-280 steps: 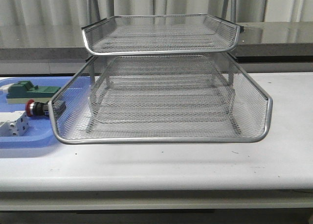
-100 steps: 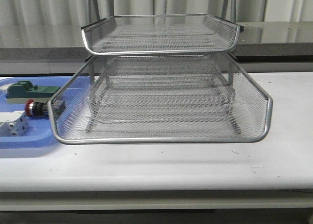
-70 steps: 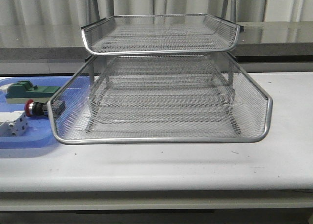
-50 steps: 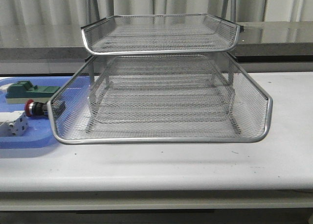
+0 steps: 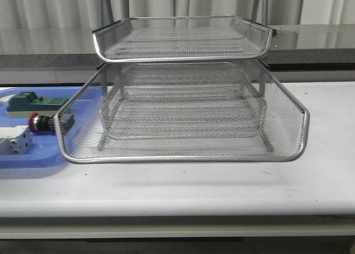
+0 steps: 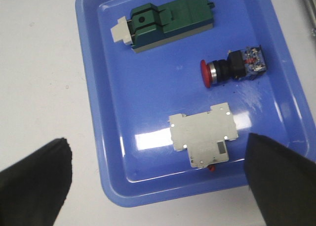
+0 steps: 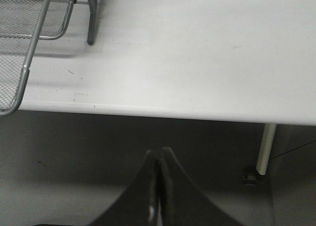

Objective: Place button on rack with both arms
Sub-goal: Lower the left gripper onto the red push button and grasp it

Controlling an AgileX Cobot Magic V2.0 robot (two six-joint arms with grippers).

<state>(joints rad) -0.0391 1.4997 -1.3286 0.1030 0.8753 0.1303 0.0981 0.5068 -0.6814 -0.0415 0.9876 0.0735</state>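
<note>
L gripper [image 6: 158,186] spread wide, fingers [image 6: 32,186] holding nothing, hovering over blue tray [image 6: 113,107]. R gripper [image 7: 159,186] pressed together, empty, past table [image 7: 207,53] edge. Button [image 6: 232,68] lies on its side in tray, between green part [image 6: 168,19] & white-grey block [image 6: 203,134], beside rack [image 5: 183,115].

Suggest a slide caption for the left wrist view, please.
Open left gripper above blue tray holding red push-button.

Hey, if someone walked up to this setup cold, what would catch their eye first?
Probably the rack, a big silver wire-mesh tray stack filling the middle of the white table. Next, the blue tray to its left, holding the red-headed button, a green block-shaped part and a grey terminal block, with the left gripper spread wide above them.
</note>
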